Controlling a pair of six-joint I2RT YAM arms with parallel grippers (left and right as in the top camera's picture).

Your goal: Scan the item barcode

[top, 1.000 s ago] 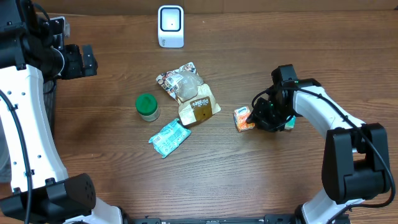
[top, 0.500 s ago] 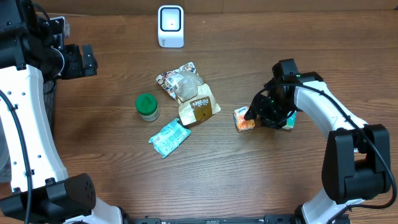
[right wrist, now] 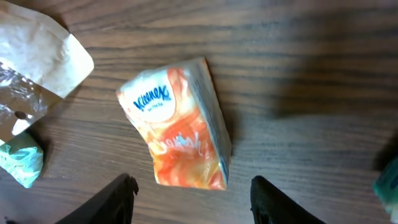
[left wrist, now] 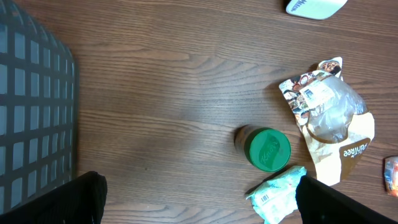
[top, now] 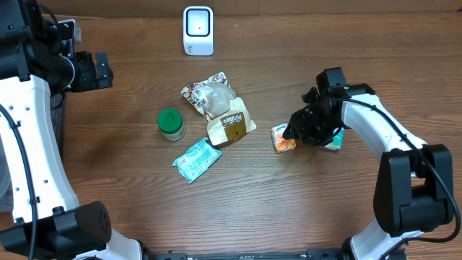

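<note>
**Tissue pack lies free between the right arm's parted fingers**

The orange-and-white Kleenex pack [top: 283,138] lies flat on the wooden table [top: 130,195], right of centre in the overhead view and just right of the brown-and-clear pouch [top: 220,110]. The right gripper [right wrist: 198,198] hangs directly over its right side. In the right wrist view the two dark fingers [right wrist: 121,196] stand apart at the bottom of the frame, one to each side of the pack's lower end. Wood shows between each tip and the wrapper, so the jaws are partly parted and have hold of nothing. The pack sits slanted, with its blue logo toward the upper left of that frame. A teal item [top: 333,141] lies on the far side of this gripper, largely covered by it from above

The white scanner [top: 198,30] stands at the top centre of the overhead view, well apart from the pack. A green-lidded jar [top: 171,123] and a teal packet [top: 195,159] lie left of centre

The left gripper [left wrist: 199,200] is held at the upper left of the overhead view, its jaws spread wide and empty. A dark grid basket [left wrist: 31,112] fills the left edge of its wrist view
</note>
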